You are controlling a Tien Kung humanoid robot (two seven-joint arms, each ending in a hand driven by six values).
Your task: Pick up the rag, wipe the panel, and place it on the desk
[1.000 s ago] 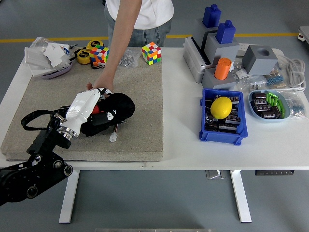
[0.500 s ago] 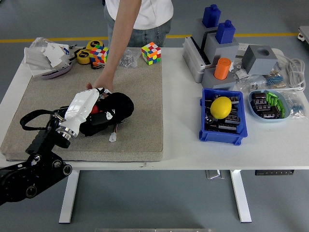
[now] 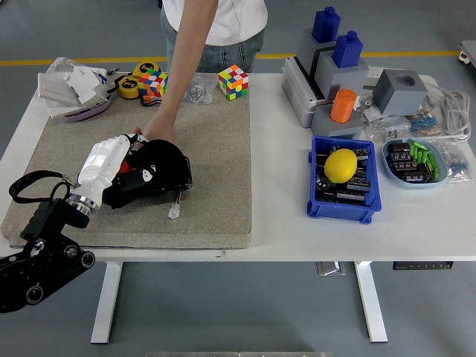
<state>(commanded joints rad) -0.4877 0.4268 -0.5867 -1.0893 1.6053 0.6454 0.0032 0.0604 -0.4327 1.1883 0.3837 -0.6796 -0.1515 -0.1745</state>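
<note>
Black, soft, crumpled rag (image 3: 160, 167) under the left hand (image 3: 123, 167), fingers (image 3: 149, 177) pointing sideways and pinching the cloth above the coarse grey-beige mat (image 3: 216, 149) on the white tabletop (image 3: 282, 223). No readable writing anywhere. White glossy shell over the back of the hand. Person's hand (image 3: 155, 134) holding the black panel's far edge, just beyond the fingers. Shifted left and slightly farther over the mat than half a second ago, rag bunched tighter. Right hand out of view.
</note>
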